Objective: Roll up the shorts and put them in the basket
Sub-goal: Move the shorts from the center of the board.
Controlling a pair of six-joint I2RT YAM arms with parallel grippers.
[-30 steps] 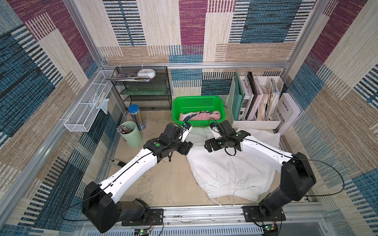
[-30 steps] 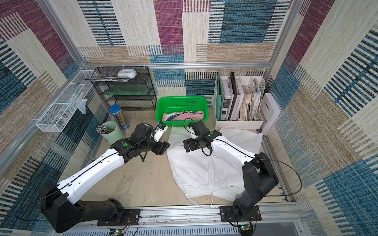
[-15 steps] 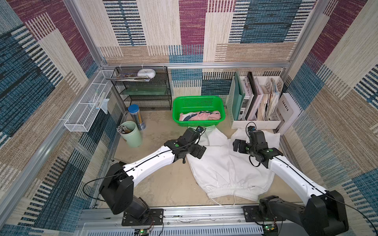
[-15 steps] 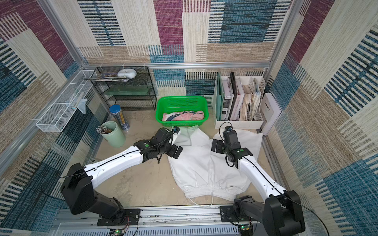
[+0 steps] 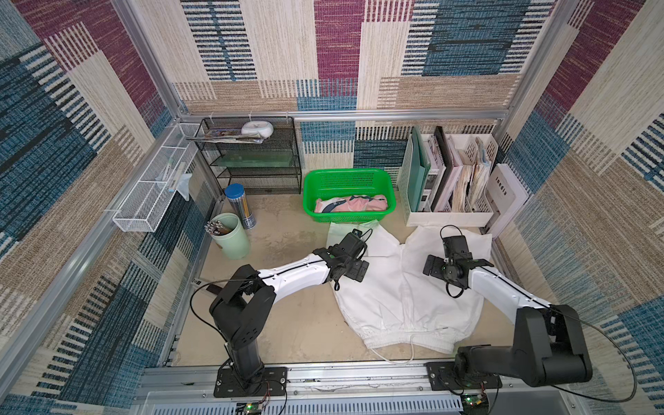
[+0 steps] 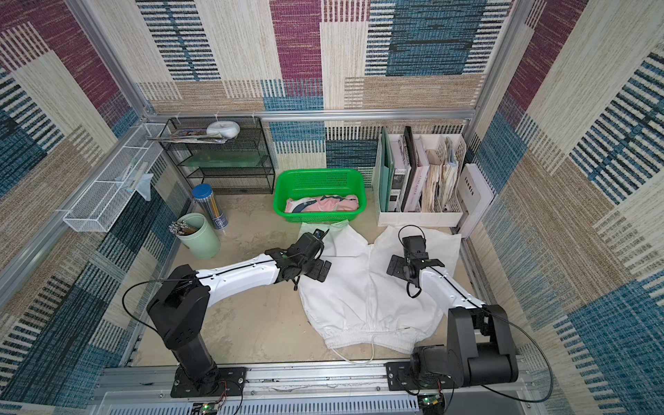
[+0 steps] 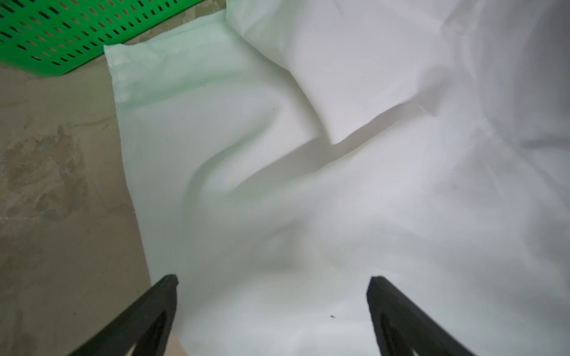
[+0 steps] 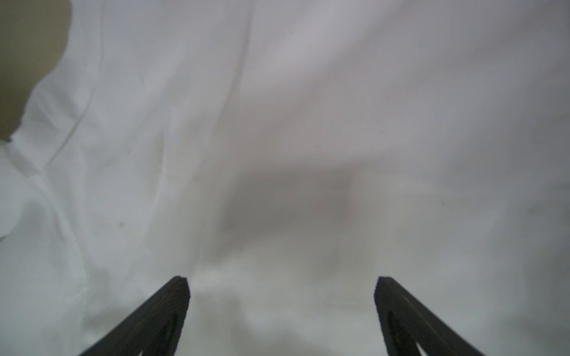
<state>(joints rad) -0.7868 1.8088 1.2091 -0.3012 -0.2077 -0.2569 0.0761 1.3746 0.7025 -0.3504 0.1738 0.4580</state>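
The white shorts lie spread flat on the table, elastic waist and drawstring toward the front edge, both legs toward the back. My left gripper hovers open over the left leg, and the left wrist view shows only white cloth between the fingertips of the left gripper. My right gripper hangs open over the right leg, holding nothing. The pink shorts lie bundled in the green basket.
A mint cup of pens and a blue-lidded canister stand at the left. Along the back are a black wire shelf and a white file organiser. A white wire basket hangs on the left wall.
Both arms have drawn back from the basket and moved apart, the right one onto the right leg. The white shorts' legs lie as before. The left gripper has opened fully.
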